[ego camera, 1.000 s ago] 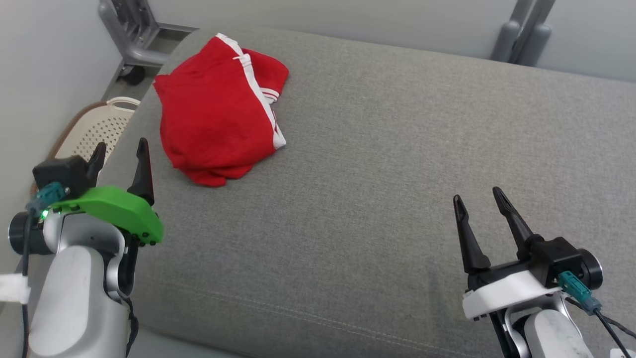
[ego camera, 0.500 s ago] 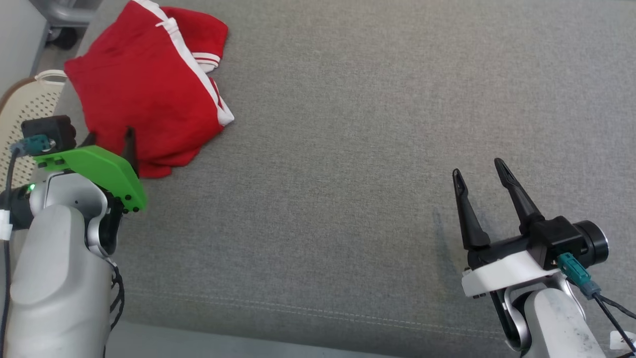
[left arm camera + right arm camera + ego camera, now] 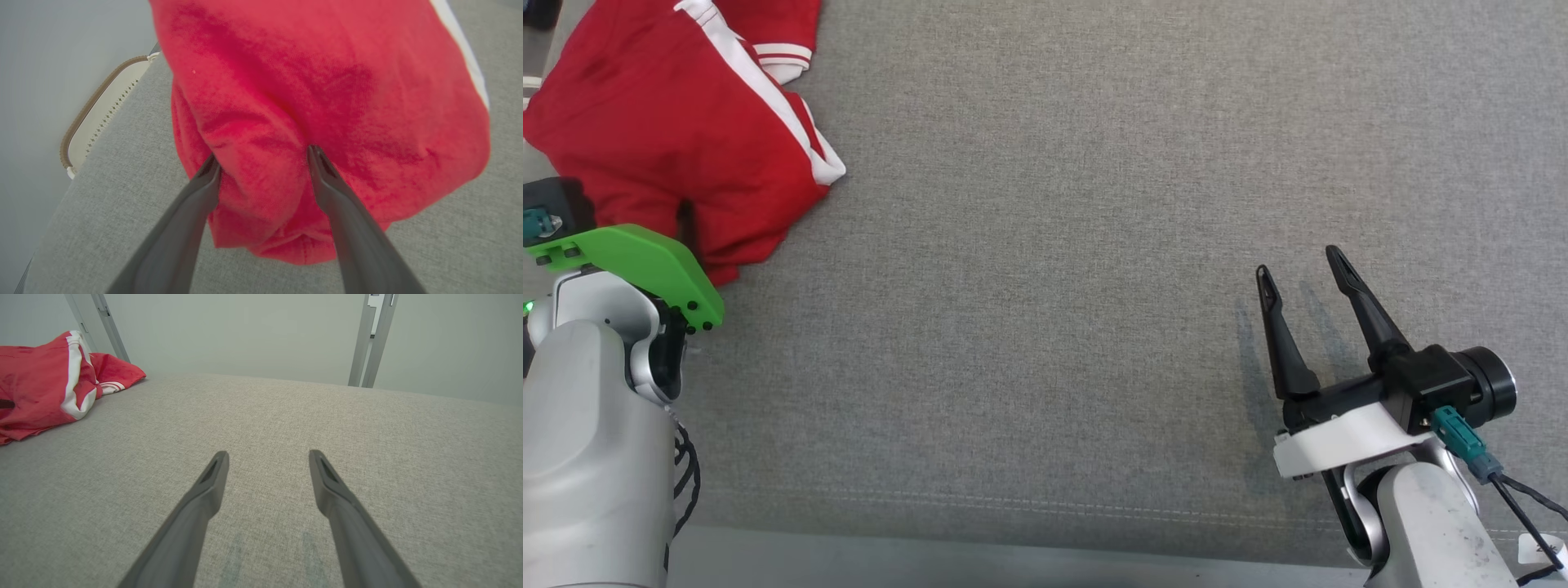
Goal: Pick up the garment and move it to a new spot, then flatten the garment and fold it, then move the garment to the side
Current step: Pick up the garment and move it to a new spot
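Forward onto the cloth is where the left pincer (image 3: 263, 157) has gone: a second ago its two dark fingers stood short of the crumpled red knit garment with white stripes (image 3: 327, 81), and now both tips press into its near edge. The head camera has tipped down as well. The jaws stand fully apart with nothing clamped yet. A raised fold of red cloth bulges between the fingers and touches both.

That fold looks like the place to take hold. The garment reads as light, soft and limp, so it should bunch under a closing grip and drape when lifted. A pinch through several layers here would likely carry the whole heap. A shallow bite on one layer could slip.

From the pincer outward, the bulk of the garment lies straight ahead and to the right of the tips, with its white stripe at the far right edge. All of it rests on the grey woven cushion (image 3: 470, 228). Off to the left, past the cushion's edge, sits a pale perforated basket with a brown rim (image 3: 102, 110). The right pincer (image 3: 1297, 263), likewise wide open and empty, hovers over bare cushion well apart from the garment.
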Robot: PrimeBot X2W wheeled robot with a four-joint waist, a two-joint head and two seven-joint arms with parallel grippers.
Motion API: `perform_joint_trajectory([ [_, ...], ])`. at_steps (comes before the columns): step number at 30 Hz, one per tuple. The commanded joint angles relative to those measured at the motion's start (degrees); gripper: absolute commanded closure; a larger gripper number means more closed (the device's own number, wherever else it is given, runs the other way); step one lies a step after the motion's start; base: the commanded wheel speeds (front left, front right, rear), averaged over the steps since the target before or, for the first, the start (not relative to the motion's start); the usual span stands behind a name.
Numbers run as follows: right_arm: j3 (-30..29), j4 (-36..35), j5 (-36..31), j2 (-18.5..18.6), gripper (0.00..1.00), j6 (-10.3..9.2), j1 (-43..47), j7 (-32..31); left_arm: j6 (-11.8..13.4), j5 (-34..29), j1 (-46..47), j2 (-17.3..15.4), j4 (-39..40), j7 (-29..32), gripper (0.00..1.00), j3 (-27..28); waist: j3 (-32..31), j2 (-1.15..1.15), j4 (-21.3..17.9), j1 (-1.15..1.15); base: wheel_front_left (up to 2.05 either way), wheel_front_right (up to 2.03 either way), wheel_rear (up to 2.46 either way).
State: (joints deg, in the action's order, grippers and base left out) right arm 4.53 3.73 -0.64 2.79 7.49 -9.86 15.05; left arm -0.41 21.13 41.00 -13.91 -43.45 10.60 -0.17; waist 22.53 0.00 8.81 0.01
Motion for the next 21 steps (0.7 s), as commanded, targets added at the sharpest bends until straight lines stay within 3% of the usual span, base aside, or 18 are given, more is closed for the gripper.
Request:
perform_joint_trajectory([
  [1,0.13,-0.19,-0.20,0.18,0.00,0.00,-0.87,0.19,-0.17,0.07,0.95,-0.22,-0.41,-0.31,0.18,0.02,0.24,0.00,-0.26,-0.01,0.00,0.00,0.00],
  [2,0.24,-0.15,-0.17,0.18,0.00,0.00,-0.91,0.19,-0.37,0.08,1.01,-0.33,-0.82,-0.67,0.53,-0.11,0.28,0.00,-0.33,-0.01,0.00,0.00,0.00],
  [4,0.41,-0.06,-0.10,0.18,0.00,0.00,-1.01,0.19,-0.91,0.26,1.28,-0.40,-1.44,-1.25,0.96,-0.37,0.30,0.00,-0.44,-0.01,0.00,0.00,0.00],
  [5,0.48,0.02,-0.05,0.18,0.00,0.00,-1.04,0.19,-1.21,0.34,1.42,-0.42,-1.74,-1.60,1.00,-0.44,0.28,0.00,-0.47,-0.01,0.00,0.00,0.00],
  [14,0.17,0.70,1.33,0.18,0.00,0.00,-0.58,0.19,-3.69,-1.22,2.07,0.19,-0.54,-7.99,1.00,-3.10,-2.05,0.00,0.45,-0.01,0.00,0.00,0.00],
  [21,0.84,1.59,3.24,0.19,0.00,0.00,0.26,0.19,-4.46,-4.42,2.34,1.02,7.37,-9.63,1.00,-7.99,-6.13,0.00,0.92,-0.01,0.00,0.00,0.00],
])
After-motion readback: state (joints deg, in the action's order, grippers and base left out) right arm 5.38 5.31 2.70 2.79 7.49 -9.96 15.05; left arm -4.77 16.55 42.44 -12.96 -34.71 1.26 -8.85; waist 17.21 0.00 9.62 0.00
